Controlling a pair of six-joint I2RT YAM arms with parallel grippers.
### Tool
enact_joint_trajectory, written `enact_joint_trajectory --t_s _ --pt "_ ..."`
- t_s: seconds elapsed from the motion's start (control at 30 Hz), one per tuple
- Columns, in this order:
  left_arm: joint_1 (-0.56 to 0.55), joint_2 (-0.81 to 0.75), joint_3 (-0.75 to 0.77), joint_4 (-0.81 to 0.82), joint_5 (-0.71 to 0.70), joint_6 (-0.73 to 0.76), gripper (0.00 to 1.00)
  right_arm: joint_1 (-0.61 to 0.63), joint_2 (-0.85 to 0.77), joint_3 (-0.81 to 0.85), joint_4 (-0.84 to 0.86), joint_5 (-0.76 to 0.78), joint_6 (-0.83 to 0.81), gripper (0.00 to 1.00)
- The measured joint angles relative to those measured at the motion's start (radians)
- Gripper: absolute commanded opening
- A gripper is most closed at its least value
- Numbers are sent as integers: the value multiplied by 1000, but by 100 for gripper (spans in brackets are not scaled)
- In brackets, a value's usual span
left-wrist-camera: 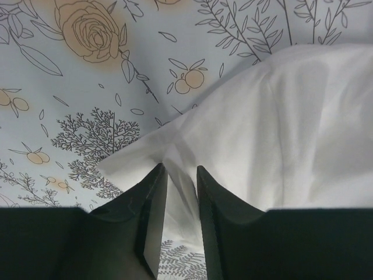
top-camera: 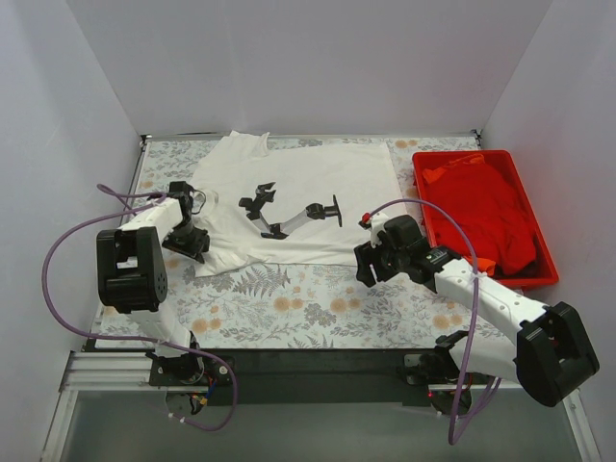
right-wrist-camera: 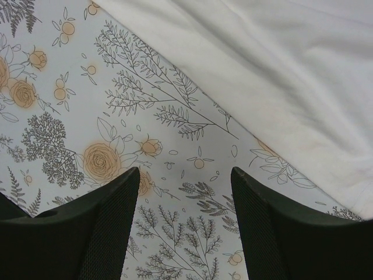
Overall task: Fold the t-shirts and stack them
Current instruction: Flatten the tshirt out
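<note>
white t-shirt: spread, unfolded
red t-shirt: crumpled, waiting
left tool: clamped on white t-shirt edge
right tool: apart, empty

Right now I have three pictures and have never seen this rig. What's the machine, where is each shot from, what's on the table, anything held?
Two robot arms are bolted at the table's near edge, each ending in a two-finger gripper. The wide picture is from a fixed camera above and behind them; the other two are from cameras on the wrists, looking past the fingers. On the floral tablecloth lies a white t-shirt, spread out; beside it, a red tray holds a crumpled red t-shirt. The left gripper is pinched shut on the white t-shirt's edge. The right gripper is open and empty, over the tablecloth near that shirt's hem.
</note>
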Motion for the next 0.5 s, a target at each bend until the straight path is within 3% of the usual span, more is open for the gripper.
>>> enact_joint_trajectory --t_s 0.03,0.07,0.5 --pt "0 0 2 -3 -1 -2 15 0 -2 0 1 0 0 71" --pt "0 0 5 -4 -3 -4 1 0 -3 0 0 2 0 71" --pt "0 -131 0 -28 -58 51 0 0 -10 0 -3 120 13 71"
